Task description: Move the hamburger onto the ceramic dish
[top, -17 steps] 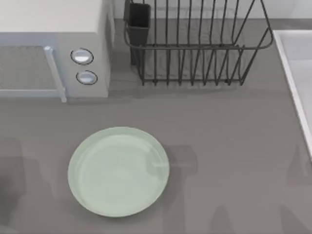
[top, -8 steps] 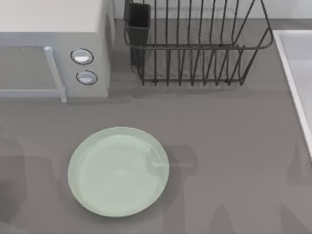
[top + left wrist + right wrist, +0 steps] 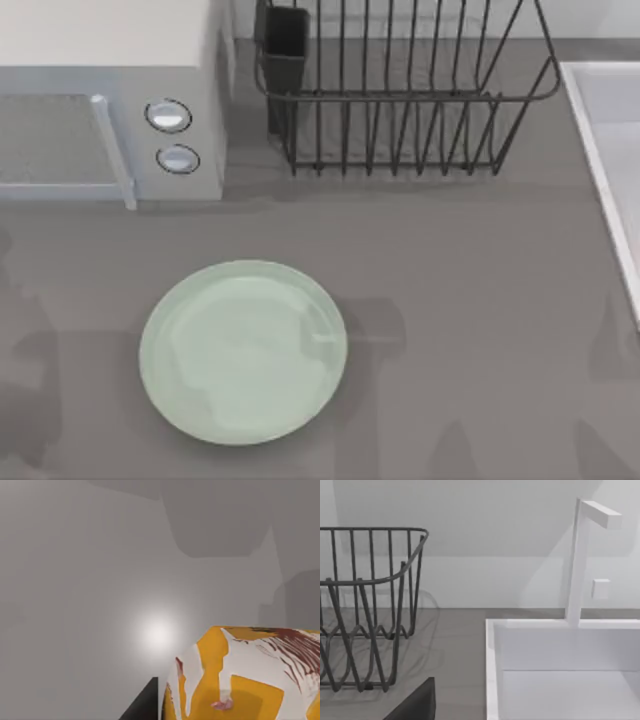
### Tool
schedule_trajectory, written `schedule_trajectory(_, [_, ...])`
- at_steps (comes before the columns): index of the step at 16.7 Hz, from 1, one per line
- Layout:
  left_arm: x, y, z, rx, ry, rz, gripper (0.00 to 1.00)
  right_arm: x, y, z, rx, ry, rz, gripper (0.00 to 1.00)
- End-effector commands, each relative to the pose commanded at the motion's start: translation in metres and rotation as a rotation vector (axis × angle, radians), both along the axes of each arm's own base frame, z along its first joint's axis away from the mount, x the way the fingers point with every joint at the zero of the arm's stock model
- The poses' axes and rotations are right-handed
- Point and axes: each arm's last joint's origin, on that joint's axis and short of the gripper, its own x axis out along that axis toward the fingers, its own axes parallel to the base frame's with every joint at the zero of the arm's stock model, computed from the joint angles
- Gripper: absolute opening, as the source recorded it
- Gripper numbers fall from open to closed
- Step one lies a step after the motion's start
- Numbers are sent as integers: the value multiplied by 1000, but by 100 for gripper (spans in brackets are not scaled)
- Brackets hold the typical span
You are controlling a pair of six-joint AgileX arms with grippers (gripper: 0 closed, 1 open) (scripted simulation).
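In the left wrist view the hamburger [image 3: 240, 680], orange-yellow with white patches and dark red streaks, sits very close to the camera above the grey table. My left gripper [image 3: 165, 712] is shut on it, with one dark finger [image 3: 142, 707] pressed against its side. The ceramic dish [image 3: 243, 352], a pale mint-green plate, lies flat on the table left of centre in the top view, with nothing on it. A dark part of my right gripper [image 3: 415, 705] shows in the right wrist view, facing the rack and the sink.
A microwave [image 3: 110, 100] stands at the back left. A black wire dish rack [image 3: 400, 90] stands at the back centre, also seen as the rack [image 3: 365, 610]. A white sink [image 3: 610, 150] with a faucet [image 3: 580, 560] lies along the right edge.
The arm shadows on the left of the table have spread to the right, and a faint dark shape now falls on the dish's near-left part. The dish has not moved.
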Motion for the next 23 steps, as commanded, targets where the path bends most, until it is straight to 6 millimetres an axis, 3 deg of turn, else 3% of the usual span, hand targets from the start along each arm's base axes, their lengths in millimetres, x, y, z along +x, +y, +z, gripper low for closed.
schedule_trajectory(6, [0,0,-2,-2,6,3,0,0,0,0,0,0,0,100])
schedule_trajectory(11, [3,-17,-11,-18,75,119,0,0,0,0,0,0,0,100])
schedule_trajectory(17, [8,-62,-31,22,233,463,0,0,0,0,0,0,0,100])
schedule_trajectory(23, [6,-116,-50,205,344,927,0,0,0,0,0,0,0,100])
